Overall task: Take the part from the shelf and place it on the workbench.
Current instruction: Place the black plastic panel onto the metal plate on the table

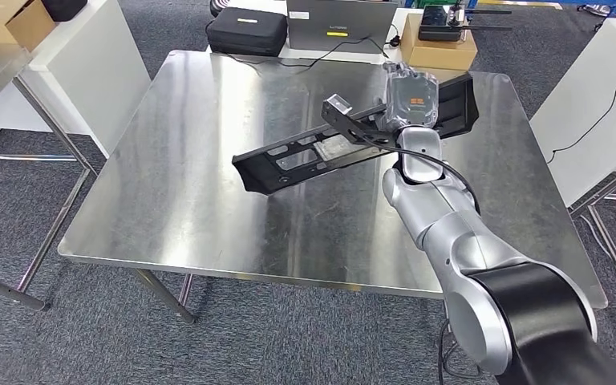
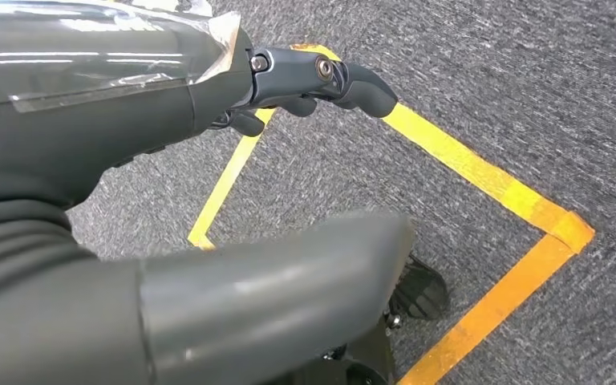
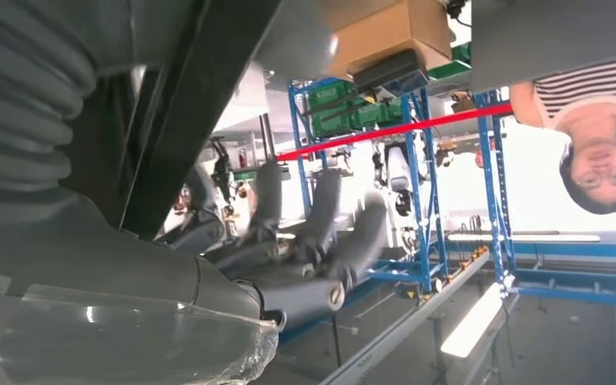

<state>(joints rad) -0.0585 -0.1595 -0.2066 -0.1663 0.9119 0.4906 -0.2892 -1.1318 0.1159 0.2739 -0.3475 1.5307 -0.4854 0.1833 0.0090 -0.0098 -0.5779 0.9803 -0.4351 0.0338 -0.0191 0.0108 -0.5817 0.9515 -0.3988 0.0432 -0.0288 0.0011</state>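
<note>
My right hand [image 1: 410, 98] is out over the far right part of the workbench [image 1: 184, 192], wrapped in clear film, open at the part [image 1: 345, 140]. The part is a long black bracket with cutouts, running diagonally: one end near the bench's far right edge, the other toward the middle. It looks tilted, and I can't tell whether the low end touches the steel top. The wrist camera mount sits on top of the part next to my hand.

In the right wrist view the part [image 3: 196, 104] shows as a dark bar crossing beside my palm, fingers [image 3: 321, 216] stretched out away from it. A person in a striped top [image 3: 585, 104] stands beyond, with blue racks [image 3: 417, 160] behind.

My left hand [image 2: 289, 80] hangs at my side over grey carpet [image 2: 529, 96] marked with yellow tape [image 2: 481, 172]. Fingers extended, nothing in them.

Past the bench's far edge: a laptop [image 1: 341, 24], a black case [image 1: 247, 32] and a cardboard box [image 1: 437, 50]. White tables [image 1: 88, 64] flank the bench.
</note>
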